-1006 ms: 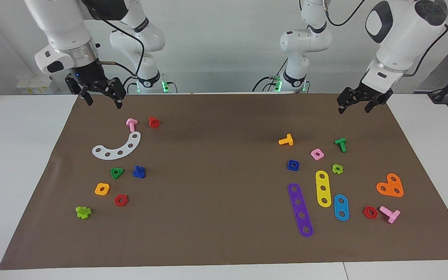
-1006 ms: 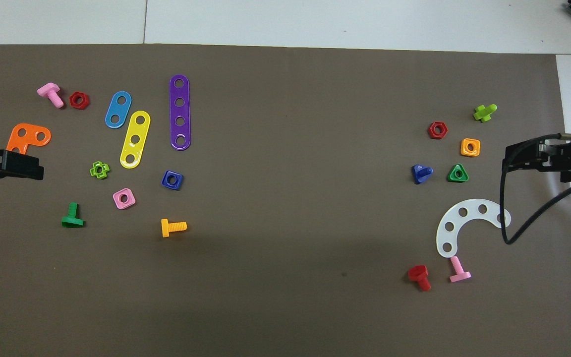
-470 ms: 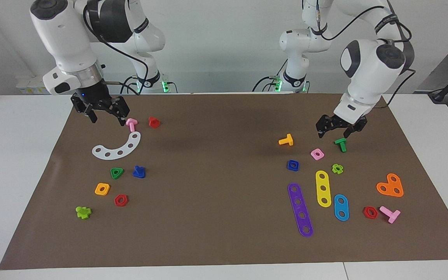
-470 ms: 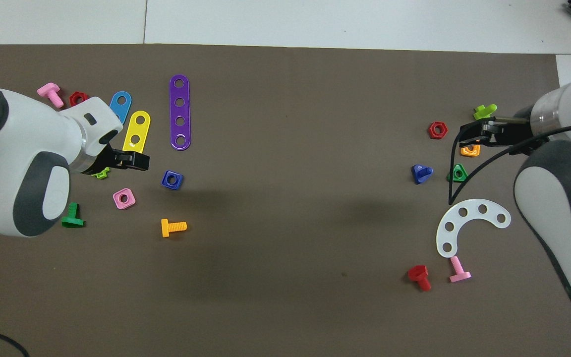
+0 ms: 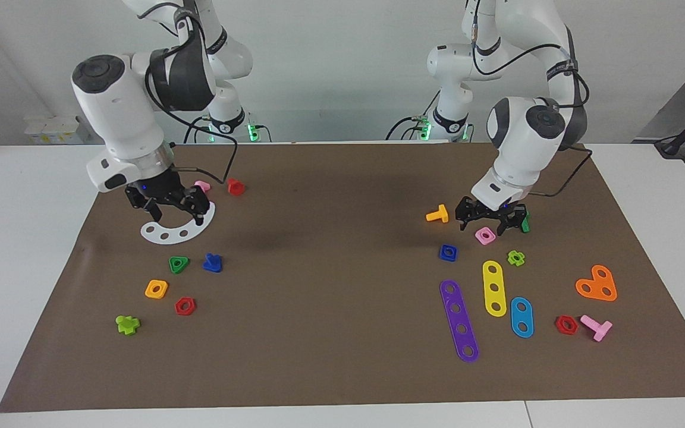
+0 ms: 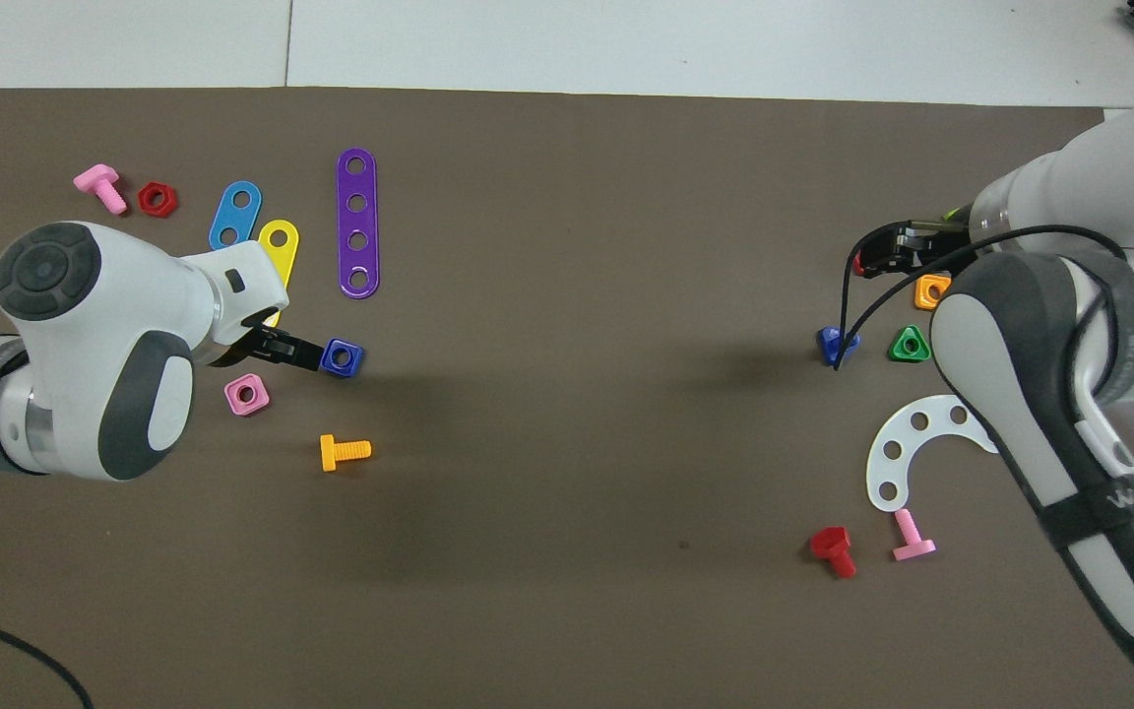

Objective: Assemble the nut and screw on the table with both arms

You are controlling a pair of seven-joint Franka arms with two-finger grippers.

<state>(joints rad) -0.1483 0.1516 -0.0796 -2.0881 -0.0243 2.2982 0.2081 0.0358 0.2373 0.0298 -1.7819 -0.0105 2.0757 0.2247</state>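
– Starting at the left arm's jaws, how do they stand?

– Apart, with nothing between them. They hang low over the blue nut point(image 5: 485, 236), which lies nearer to the robots than the purple strip point(image 5: 459, 321). The nut point(image 5: 448, 252) sits flat on the mat, hole up, just off the purple strip's robot-side end and beside the pink one. My guess is that the jaws are wide so they can drop around the nut's flat sides.

– And the right arm's jaws?

– Also apart and empty. They are up by the orange square nut, well away from the purple strip, toward the right arm's end. The screw point(image 5: 212, 263) rests on its broad head with the shaft tilted up, in that same far cluster and not under the jaws yet. Each arm seems to be taking the part on its own end.

– Is there crowding?

– Some. The pink nut and the orange bolt point(image 5: 437, 214) are close to the nut, so a wide finger could nudge them. The green triangle nut point(image 5: 178, 264) sits just beside the screw.

– What about room to join them?

– The brown mat point(image 5: 342, 356) is bare from the purple strip toward the screw. Both parts lie well in from its edges and from the white worktop point(image 5: 21, 267).
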